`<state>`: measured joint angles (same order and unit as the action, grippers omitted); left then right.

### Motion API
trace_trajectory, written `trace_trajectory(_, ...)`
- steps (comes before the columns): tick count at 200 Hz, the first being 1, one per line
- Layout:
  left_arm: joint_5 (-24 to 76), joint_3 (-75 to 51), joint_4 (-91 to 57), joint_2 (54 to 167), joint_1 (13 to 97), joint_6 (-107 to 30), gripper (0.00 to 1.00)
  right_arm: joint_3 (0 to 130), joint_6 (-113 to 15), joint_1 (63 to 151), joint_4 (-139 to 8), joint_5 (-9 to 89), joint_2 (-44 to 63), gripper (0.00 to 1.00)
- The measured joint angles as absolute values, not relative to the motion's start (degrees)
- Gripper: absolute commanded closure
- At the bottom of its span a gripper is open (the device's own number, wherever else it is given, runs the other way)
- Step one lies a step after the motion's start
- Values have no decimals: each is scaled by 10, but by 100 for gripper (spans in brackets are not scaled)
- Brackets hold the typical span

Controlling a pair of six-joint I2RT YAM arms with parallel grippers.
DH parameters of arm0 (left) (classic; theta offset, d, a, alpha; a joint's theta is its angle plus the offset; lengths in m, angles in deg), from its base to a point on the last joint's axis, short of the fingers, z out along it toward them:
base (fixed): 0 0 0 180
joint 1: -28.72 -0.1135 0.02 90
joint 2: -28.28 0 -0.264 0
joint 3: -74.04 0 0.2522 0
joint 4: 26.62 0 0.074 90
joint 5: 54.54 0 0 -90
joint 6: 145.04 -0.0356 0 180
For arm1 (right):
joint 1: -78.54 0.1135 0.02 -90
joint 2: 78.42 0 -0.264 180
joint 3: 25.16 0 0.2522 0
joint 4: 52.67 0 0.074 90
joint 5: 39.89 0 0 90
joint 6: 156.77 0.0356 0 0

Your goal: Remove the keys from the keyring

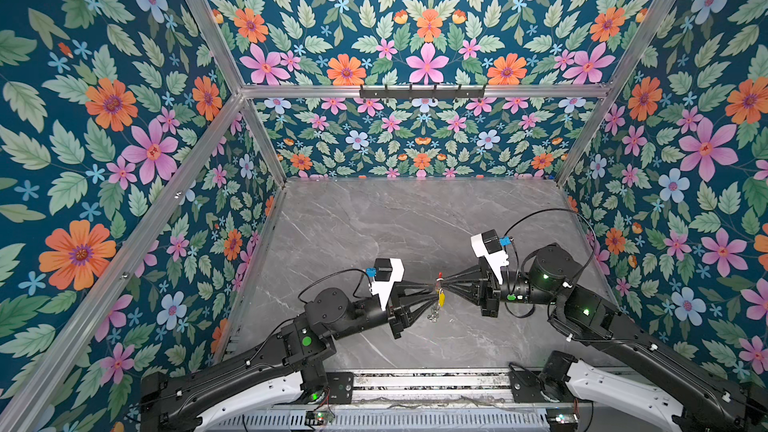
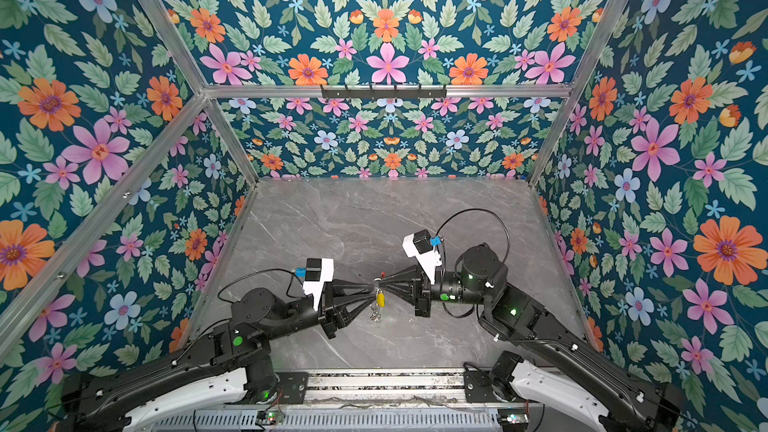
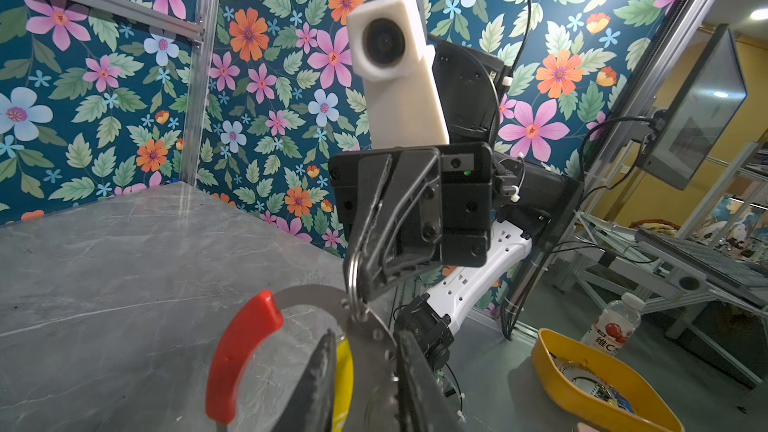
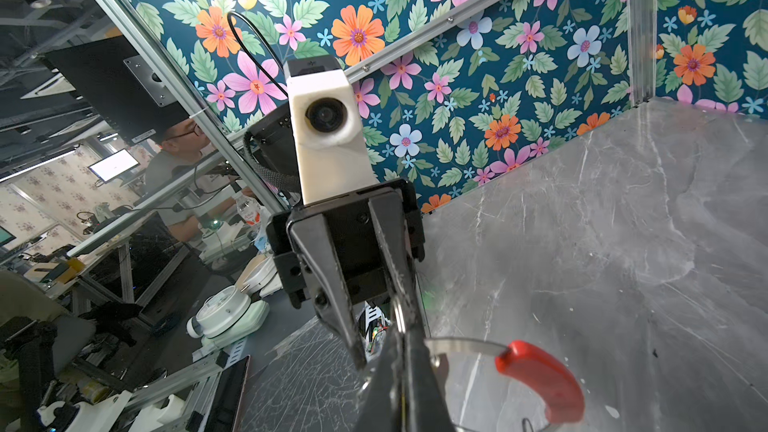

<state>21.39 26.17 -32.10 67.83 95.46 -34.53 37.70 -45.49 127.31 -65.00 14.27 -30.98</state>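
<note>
Above the front middle of the grey marble table (image 1: 374, 222), the right gripper (image 1: 445, 283) is clenched on the keyring (image 4: 461, 342) with its red sleeve (image 4: 540, 380), while the left gripper (image 1: 433, 297), also above the table, has its fingers parted, the yellow key tag (image 1: 441, 299) hanging between them.

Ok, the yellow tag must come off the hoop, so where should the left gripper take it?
Probably the flat faces of the yellow tag, coming from the left arm's side: it hangs below the hoop, between the parted fingers of the left gripper, while the right gripper, shut, holds the hoop.
</note>
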Motion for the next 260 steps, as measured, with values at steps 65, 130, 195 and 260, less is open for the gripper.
trace_trajectory(65,219,249,-325,678,955,-353,74,376,-453,1273,-651,128,-310,100)
trace_trajectory(130,230,242,-320,688,955,-353,75,372,-447,1273,-650,125,-313,100)
trace_trajectory(195,233,244,-325,693,955,-348,81,369,-445,1273,-646,123,-311,100)
trace_trajectory(260,219,244,-330,699,954,-340,99,365,-445,1272,-640,126,-310,100)
